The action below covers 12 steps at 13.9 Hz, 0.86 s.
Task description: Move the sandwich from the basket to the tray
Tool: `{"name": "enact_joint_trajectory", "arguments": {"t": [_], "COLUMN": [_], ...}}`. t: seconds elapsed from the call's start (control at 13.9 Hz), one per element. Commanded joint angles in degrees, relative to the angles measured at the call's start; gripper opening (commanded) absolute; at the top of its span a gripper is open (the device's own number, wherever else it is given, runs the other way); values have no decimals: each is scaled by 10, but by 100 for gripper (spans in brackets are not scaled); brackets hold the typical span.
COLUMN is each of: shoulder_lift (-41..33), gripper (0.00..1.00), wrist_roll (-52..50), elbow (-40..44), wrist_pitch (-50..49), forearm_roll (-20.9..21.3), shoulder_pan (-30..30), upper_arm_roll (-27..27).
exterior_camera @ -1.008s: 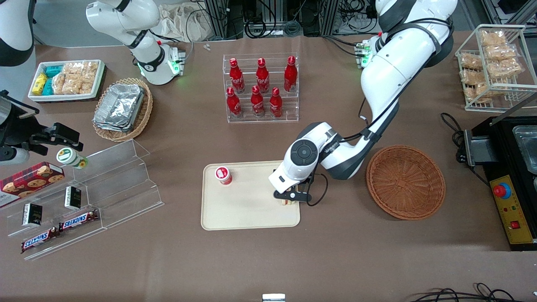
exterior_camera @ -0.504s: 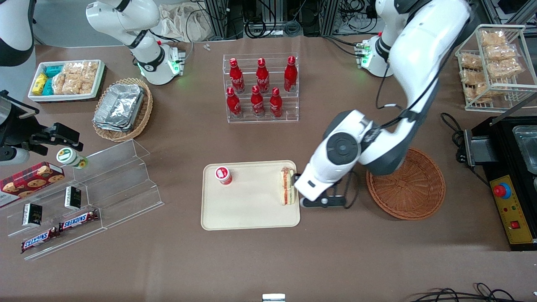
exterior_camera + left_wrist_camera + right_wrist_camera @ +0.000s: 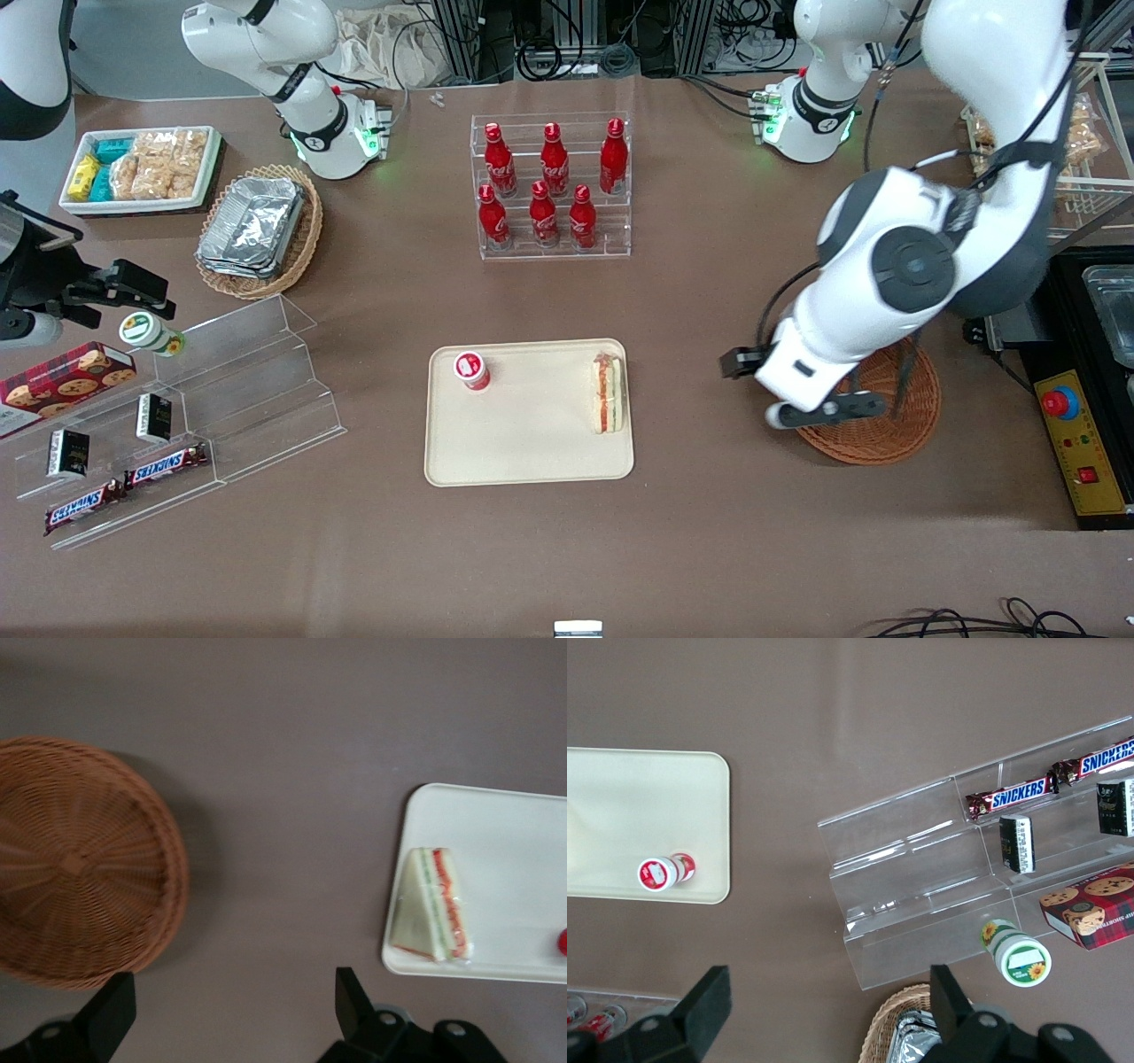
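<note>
The sandwich (image 3: 608,394) (image 3: 431,904) lies on the cream tray (image 3: 529,443) (image 3: 514,833), at the tray's edge nearest the basket, its red and green filling edge showing. My left gripper (image 3: 791,387) (image 3: 230,1005) hangs open and empty above the bare table between tray and basket, over the basket's rim. The reddish-brown wicker basket (image 3: 886,434) (image 3: 80,859) holds nothing that I can see; in the front view the arm covers much of it.
A small red-lidded cup (image 3: 471,369) (image 3: 561,942) stands on the tray. A clear rack of red bottles (image 3: 551,186) stands farther from the front camera. A black machine (image 3: 1081,372) stands beside the basket, with a wire snack rack (image 3: 1045,133) farther from the camera. Acrylic shelves (image 3: 221,390) lie toward the parked arm's end.
One second ago the gripper was down over the sandwich on the tray. It has let go, risen and swung away toward the basket. The sandwich stays on the tray.
</note>
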Motion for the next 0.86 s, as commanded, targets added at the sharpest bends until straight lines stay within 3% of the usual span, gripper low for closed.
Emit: {"name": "enact_joint_trajectory", "arguments": {"t": [0.0,0.36,0.79], "shoulder_lift": [-51,-50,-72], "gripper": [100,100,100], "wrist_roll": [11,18,164], "elbow": [-20,12,-4], "wrist_pitch": [-43,-95,-110], "forearm_roll": [-14,-12,-13], "shoulder_pan": [45,116,163], "upper_arm_roll": [-1,-3,-3]}}
